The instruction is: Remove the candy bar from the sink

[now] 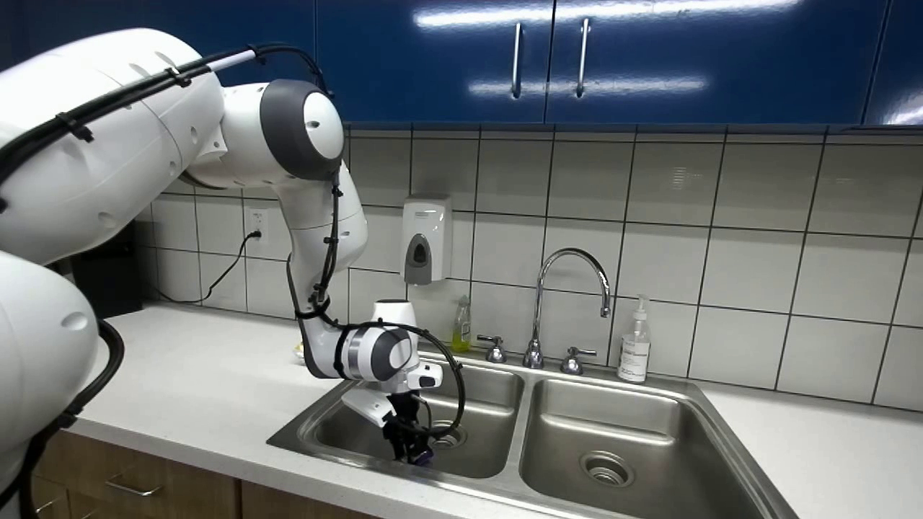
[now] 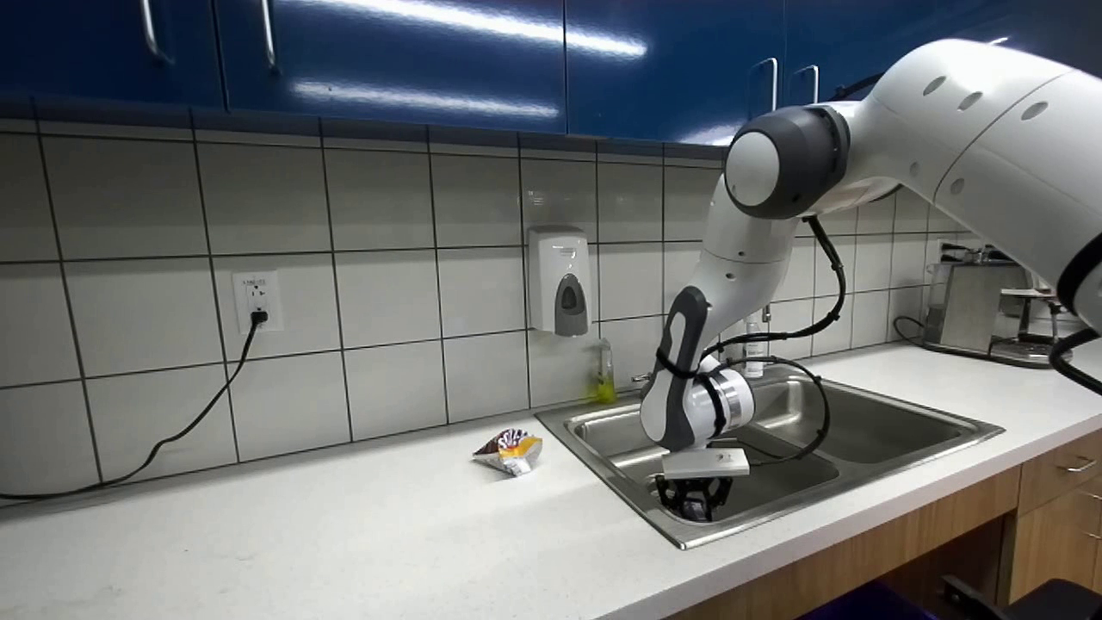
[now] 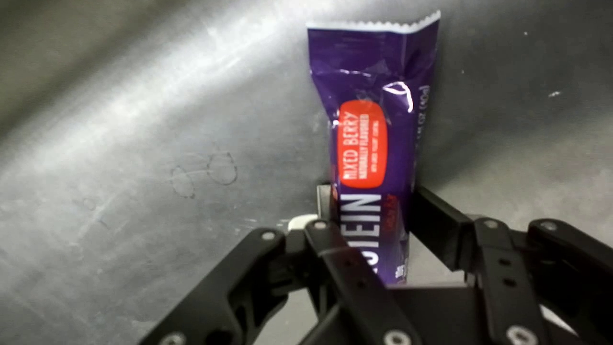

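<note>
The candy bar [image 3: 373,143] is a purple wrapped bar with a red-orange patch and white letters. In the wrist view it lies lengthwise between my fingers, its far end sticking out beyond them and its near end partly hidden. My gripper [image 3: 371,203] is closed on it, a finger pad against each side. In both exterior views the gripper [image 1: 411,448] [image 2: 694,498] points down inside the near basin of the steel sink [image 1: 518,440] [image 2: 603,465]. A bit of purple bar [image 1: 422,458] shows at the fingertips. I cannot tell whether the bar touches the basin.
A chrome faucet [image 1: 537,317] with two handles stands behind the sink. A clear soap bottle [image 1: 634,353] and a yellow-green bottle [image 1: 461,331] stand by the wall. A crumpled wrapper [image 2: 510,451] lies on the counter [image 2: 387,534]. A coffee machine [image 2: 981,310] stands beyond the sink.
</note>
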### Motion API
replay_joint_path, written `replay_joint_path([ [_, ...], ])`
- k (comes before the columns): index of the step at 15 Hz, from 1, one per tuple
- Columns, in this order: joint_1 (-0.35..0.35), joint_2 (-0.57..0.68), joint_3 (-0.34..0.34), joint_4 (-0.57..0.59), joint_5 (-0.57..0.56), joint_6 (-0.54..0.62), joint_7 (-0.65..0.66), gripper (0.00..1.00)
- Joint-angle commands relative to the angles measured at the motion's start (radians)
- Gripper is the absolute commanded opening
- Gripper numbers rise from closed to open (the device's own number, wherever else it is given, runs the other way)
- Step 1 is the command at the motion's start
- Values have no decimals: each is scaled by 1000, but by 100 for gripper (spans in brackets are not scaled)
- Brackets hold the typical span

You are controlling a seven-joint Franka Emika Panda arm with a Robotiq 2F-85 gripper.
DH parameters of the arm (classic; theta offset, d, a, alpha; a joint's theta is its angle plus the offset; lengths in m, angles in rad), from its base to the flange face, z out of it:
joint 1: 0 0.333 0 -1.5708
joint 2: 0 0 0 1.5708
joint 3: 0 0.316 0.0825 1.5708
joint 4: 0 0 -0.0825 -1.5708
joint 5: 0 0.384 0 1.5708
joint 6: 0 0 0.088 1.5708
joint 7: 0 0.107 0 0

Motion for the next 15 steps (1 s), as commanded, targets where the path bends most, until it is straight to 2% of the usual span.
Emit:
replay_joint_path([
  [1,31,-35,-32,14,-3,-48,-7,19],
  [10,121,-120,-126,10,-61,-149,15,19],
  [15,123,-180,-107,-3,-127,-223,-5,19],
])
